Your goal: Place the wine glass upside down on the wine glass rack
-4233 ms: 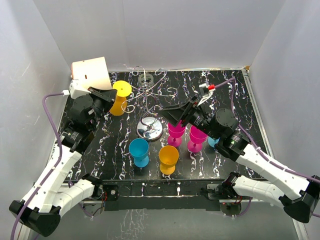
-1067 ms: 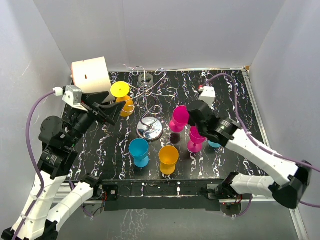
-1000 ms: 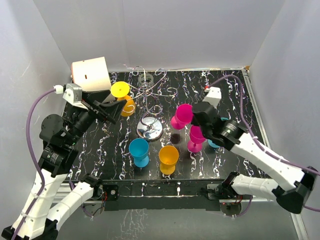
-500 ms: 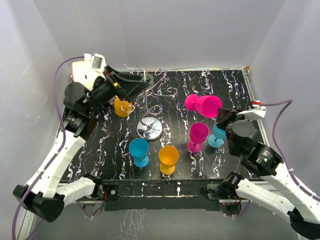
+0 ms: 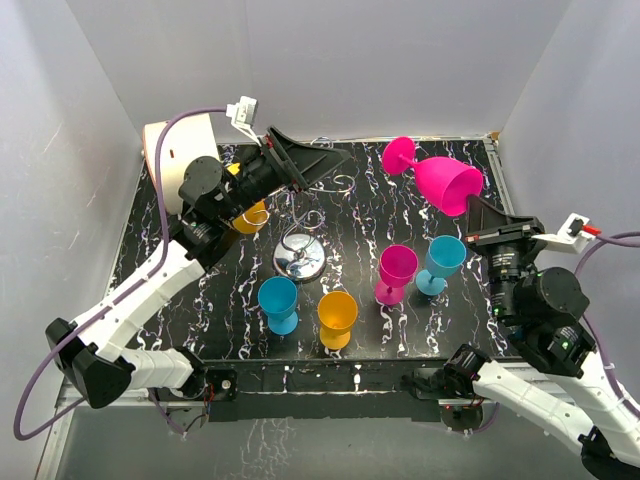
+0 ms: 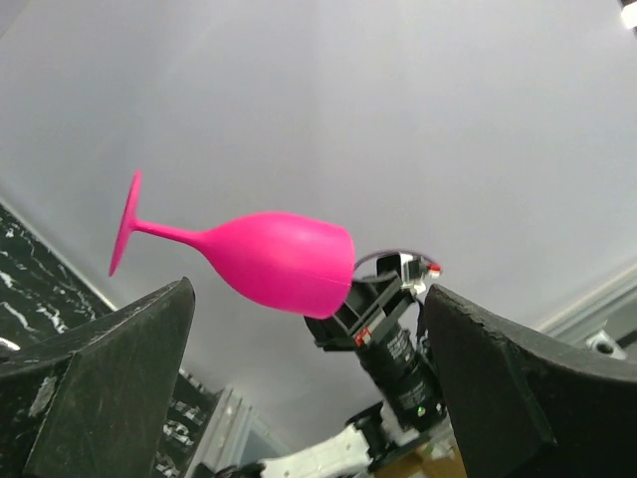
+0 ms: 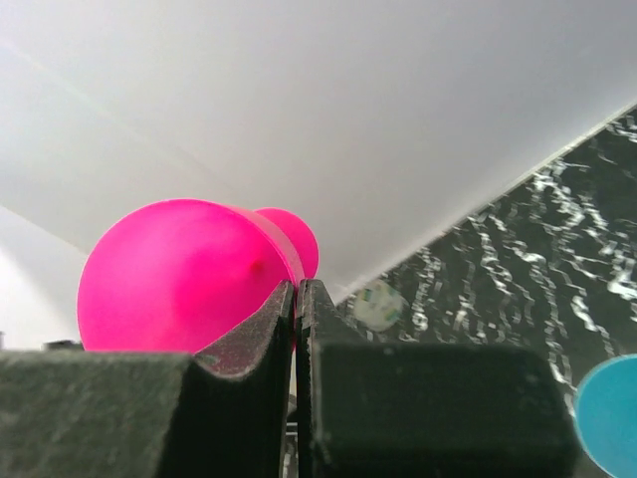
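A pink wine glass [image 5: 440, 180] hangs in the air over the back right of the table, tipped on its side with its foot [image 5: 398, 155] toward the left. My right gripper [image 5: 476, 207] is shut on its rim; in the right wrist view the jaws [image 7: 296, 291] pinch the pink wall [image 7: 179, 274]. The wine glass rack [image 5: 300, 190], silver wire on a chrome base [image 5: 299, 258], stands at centre back. My left gripper [image 5: 335, 163] is raised above the rack, open and empty. In the left wrist view the pink glass [image 6: 269, 261] floats beyond its spread fingers [image 6: 109, 388].
A yellow glass [image 5: 248, 215] hangs at the rack's left side. Upright on the table stand a blue glass [image 5: 278, 300], an orange one [image 5: 337, 315], a pink one [image 5: 395, 270] and a teal one [image 5: 443, 260]. A white roll [image 5: 180, 150] sits at the back left corner.
My right arm has lifted the pink glass up and to the back right, tipping it sideways. My left gripper has risen from beside the yellow glass and swung right above the rack.
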### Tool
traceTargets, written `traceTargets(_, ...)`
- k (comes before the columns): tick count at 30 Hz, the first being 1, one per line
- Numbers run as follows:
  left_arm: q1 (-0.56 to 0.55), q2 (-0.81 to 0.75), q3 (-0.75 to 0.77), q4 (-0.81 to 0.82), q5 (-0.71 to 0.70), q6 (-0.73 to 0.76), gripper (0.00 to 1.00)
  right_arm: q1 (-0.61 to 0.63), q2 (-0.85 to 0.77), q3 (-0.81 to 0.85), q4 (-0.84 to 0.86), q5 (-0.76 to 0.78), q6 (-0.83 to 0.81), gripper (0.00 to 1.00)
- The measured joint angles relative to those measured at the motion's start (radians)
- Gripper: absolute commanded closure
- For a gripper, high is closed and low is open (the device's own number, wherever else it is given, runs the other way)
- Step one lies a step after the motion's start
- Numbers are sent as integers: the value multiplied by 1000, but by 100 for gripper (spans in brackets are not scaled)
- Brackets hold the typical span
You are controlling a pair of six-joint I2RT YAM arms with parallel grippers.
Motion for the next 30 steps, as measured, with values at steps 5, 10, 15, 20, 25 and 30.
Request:
traceTargets(5,-36,22,8,22,-106,-74,1,0,-3,4,113,-52,3,100)
traceTargets(10,-62,54,18,43,-159,-143,1,0,43,52,191,-100,16,100)
traceTargets(15,-95,68,16,95,-207,-219,5,0,96,60,274,-144,37,100)
traceTargets(20,-118,126,68,99,-232,-237,15,0,157,60,328,-197,72,100)
traceTargets(25,-137,129,72,89,-298,-243,32,0,199,60,356,-244,100,100)
traceTargets(30,-140,115,70,91,-351,-237,44,0,204,60,381,-280,117,100)
